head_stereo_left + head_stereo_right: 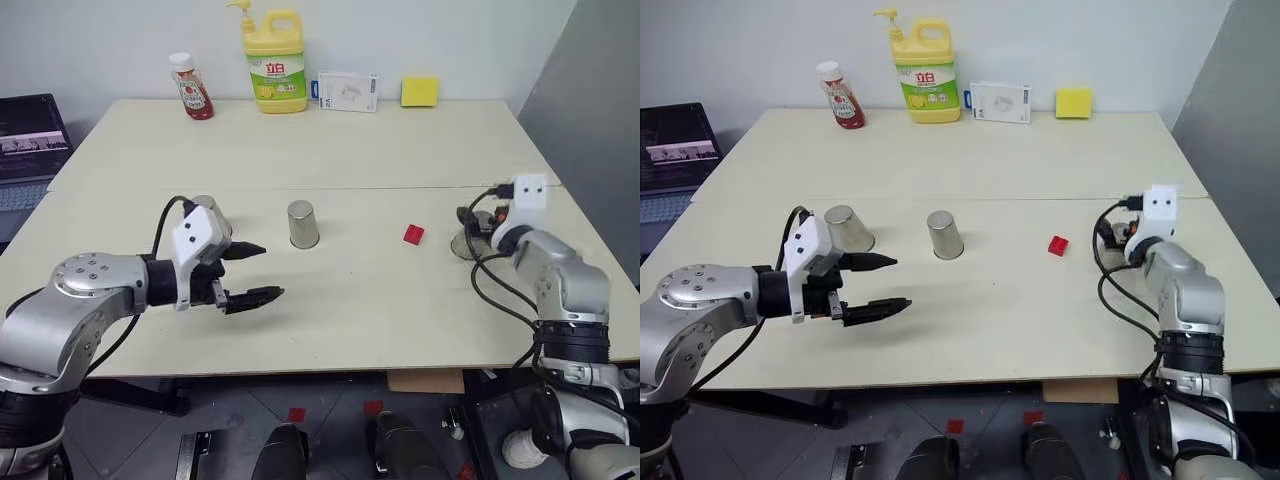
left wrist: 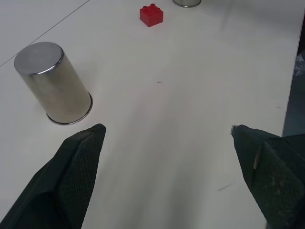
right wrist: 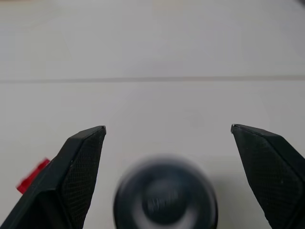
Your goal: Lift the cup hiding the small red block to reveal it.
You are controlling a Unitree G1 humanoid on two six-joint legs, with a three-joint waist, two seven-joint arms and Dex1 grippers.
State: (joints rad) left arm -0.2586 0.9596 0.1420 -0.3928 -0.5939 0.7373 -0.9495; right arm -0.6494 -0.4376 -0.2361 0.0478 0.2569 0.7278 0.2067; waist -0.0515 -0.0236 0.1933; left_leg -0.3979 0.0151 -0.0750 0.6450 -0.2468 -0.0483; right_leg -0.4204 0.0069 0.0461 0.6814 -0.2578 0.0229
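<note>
The small red block (image 1: 413, 235) lies uncovered on the pale table (image 1: 380, 300), right of centre. One steel cup (image 1: 303, 224) stands upside down at the middle. A second cup (image 1: 848, 228) stands just behind my left gripper (image 1: 250, 272), which hovers open and empty over the table's left part. My right gripper (image 3: 167, 129) is open to the right of the block. A third cup (image 3: 165, 193) shows blurred between and below its fingers, touching neither. This cup's silvery rim (image 1: 465, 243) shows under the right hand.
Along the table's far edge stand a white-capped sauce bottle (image 1: 190, 87), a yellow detergent bottle (image 1: 275, 62), a white box (image 1: 347, 90) and a yellow sponge (image 1: 420, 91). A laptop (image 1: 30, 140) sits off the table's left side. The table's right edge runs close to my right arm.
</note>
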